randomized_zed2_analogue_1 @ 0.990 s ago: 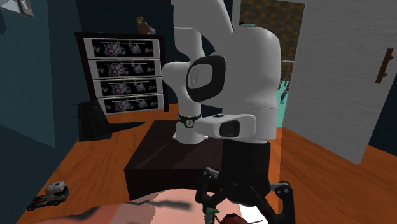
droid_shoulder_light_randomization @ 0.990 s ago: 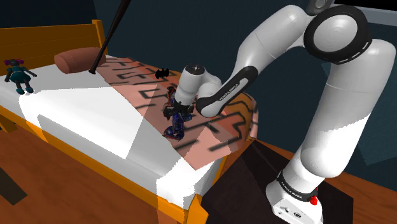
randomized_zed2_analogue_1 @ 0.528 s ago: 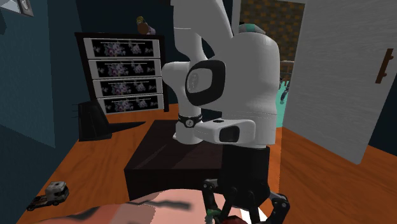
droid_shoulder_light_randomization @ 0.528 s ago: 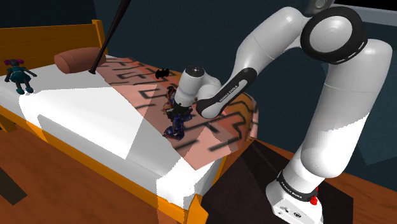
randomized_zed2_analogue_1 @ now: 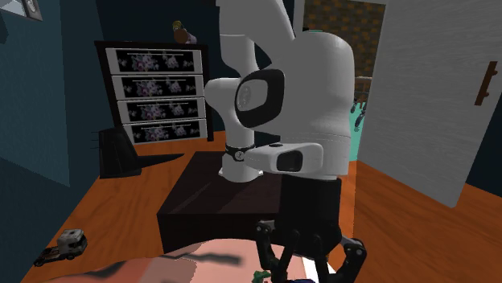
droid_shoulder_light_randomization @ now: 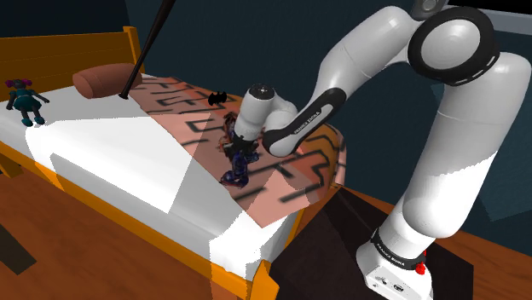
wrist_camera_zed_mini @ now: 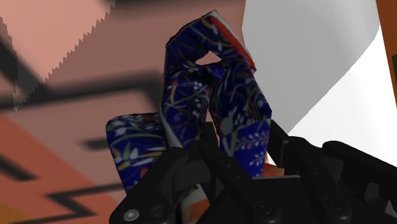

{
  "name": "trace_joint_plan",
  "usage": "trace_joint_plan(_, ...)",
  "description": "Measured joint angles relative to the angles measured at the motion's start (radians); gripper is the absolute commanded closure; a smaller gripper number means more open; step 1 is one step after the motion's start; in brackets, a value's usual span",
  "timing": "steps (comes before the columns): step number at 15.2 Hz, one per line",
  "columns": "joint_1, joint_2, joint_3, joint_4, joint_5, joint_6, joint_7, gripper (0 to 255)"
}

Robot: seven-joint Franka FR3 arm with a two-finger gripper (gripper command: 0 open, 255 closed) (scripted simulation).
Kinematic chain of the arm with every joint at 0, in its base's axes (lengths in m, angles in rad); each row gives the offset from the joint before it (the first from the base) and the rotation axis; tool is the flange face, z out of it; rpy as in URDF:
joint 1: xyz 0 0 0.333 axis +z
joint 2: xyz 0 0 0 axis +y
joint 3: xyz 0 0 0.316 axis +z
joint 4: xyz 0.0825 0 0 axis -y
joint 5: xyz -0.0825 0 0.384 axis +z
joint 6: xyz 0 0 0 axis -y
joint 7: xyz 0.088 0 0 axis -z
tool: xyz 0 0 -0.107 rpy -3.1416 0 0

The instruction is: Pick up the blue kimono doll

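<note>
The gripper (wrist_camera_zed_mini: pixel 242 143) is pinching the blue kimono doll (wrist_camera_zed_mini: pixel 219 108). In the wrist view the two black fingers press in on the lower part of the doll from both sides, and the dark blue flowered cloth with its bits of red sticks out past the fingertips.

From the shoulder view, the gripper (droid_shoulder_light_randomization: pixel 241 153) points down at the bed (droid_shoulder_light_randomization: pixel 60 58). The doll (droid_shoulder_light_randomization: pixel 234 173) sits right under it, at the edge where the pink blanket (droid_shoulder_light_randomization: pixel 294 175) with black line patterns meets the white sheet (droid_shoulder_light_randomization: pixel 111 145). I can't tell from here whether the doll is touching the bed or just off it.

Further out on the bed there's a small black thing (droid_shoulder_light_randomization: pixel 217 98) on the blanket and a brownish bolster pillow (droid_shoulder_light_randomization: pixel 98 81) up by the orange wooden headboard. A black pole (droid_shoulder_light_randomization: pixel 149 43) leans across near the pillow. A little teal figure (droid_shoulder_light_randomization: pixel 26 100) stands on the sheet, well away from everything else. The arm's dark stand (droid_shoulder_light_randomization: pixel 341 243) is tucked against the foot of the bed, on a wooden floor (droid_shoulder_light_randomization: pixel 77 256).

The second exterior view looks back at the arm from the bed side, with the gripper (randomized_zed2_analogue_1: pixel 310 265) low in the picture. It shows the room behind the arm, which has dark blue walls (randomized_zed2_analogue_1: pixel 40 96) and a chest of drawers (randomized_zed2_analogue_1: pixel 157 92) with flowery fronts. A toy truck (randomized_zed2_analogue_1: pixel 60 244) sits on the floor, and a big white door (randomized_zed2_analogue_1: pixel 426 104) is off to that view's right.
</note>
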State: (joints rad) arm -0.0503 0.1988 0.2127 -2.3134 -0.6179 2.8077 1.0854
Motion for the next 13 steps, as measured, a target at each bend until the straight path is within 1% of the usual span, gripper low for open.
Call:
trace_joint_plan(7,-0.026,-0.078,0.042,0.0,0.122,-0.068,-0.108,255)
trace_joint_plan(13,-0.032,-0.132,0.061,0.013,0.203,-0.127,-0.177,255)
